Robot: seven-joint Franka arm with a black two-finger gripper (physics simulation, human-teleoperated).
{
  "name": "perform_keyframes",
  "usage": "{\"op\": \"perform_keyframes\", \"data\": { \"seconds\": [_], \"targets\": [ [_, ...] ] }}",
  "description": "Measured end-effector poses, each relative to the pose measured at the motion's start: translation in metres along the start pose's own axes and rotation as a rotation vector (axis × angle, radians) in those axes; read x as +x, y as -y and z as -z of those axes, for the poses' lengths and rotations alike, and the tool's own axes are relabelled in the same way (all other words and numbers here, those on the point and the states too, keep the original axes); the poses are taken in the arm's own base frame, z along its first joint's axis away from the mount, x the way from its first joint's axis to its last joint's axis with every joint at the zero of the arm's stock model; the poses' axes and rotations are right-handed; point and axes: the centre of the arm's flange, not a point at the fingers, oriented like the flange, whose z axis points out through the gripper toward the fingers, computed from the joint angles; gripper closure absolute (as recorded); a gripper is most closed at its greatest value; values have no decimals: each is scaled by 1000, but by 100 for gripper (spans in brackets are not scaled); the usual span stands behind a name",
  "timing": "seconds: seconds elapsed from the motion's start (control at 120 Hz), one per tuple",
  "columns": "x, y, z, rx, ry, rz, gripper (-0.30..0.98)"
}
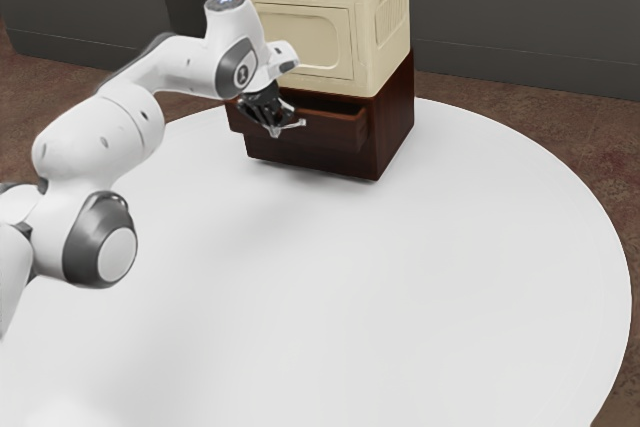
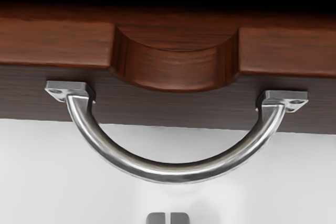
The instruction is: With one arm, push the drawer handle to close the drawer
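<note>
Exterior view: near part of the white round table [image 1: 330,357] closest, then the single arm [image 1: 105,142] reaching in from the exterior view's left. Dark wood cabinet [image 1: 394,127] sits just inside the table's far edge, cream crate [image 1: 374,42] on top. Drawer [image 1: 335,130] is out. Its metal handle [image 1: 292,126] is on the front face, toward the table's middle, with the gripper [image 1: 275,132] right beside it, pointing down. Contact can't be confirmed here.

Wrist view: closest are the two fingertips, nearly together, nothing between them. Reads as clenched on nothing. Handle is a curved bar, long axis along the drawer front, ends mounted either side of the scooped notch [image 2: 176,72]. Tips line up with about mid-bow, on the outside; handle lies between them and the drawer face. Judgement: push square to that long axis, into the cabinet. Off-centre contact could skew the drawer; wrong height could slip past the bar.
</note>
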Motion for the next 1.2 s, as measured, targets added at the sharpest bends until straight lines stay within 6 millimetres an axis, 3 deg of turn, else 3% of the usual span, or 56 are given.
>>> {"op": "perform_keyframes", "data": {
  "seconds": [0.383,0.65,1.2],
  "targets": [
    [5,-8,-1,2,-44,-14,79],
    [6,-4,-16,7,-68,-14,79],
    [13,-7,-26,-4,-165,-25,79]
  ]
}}
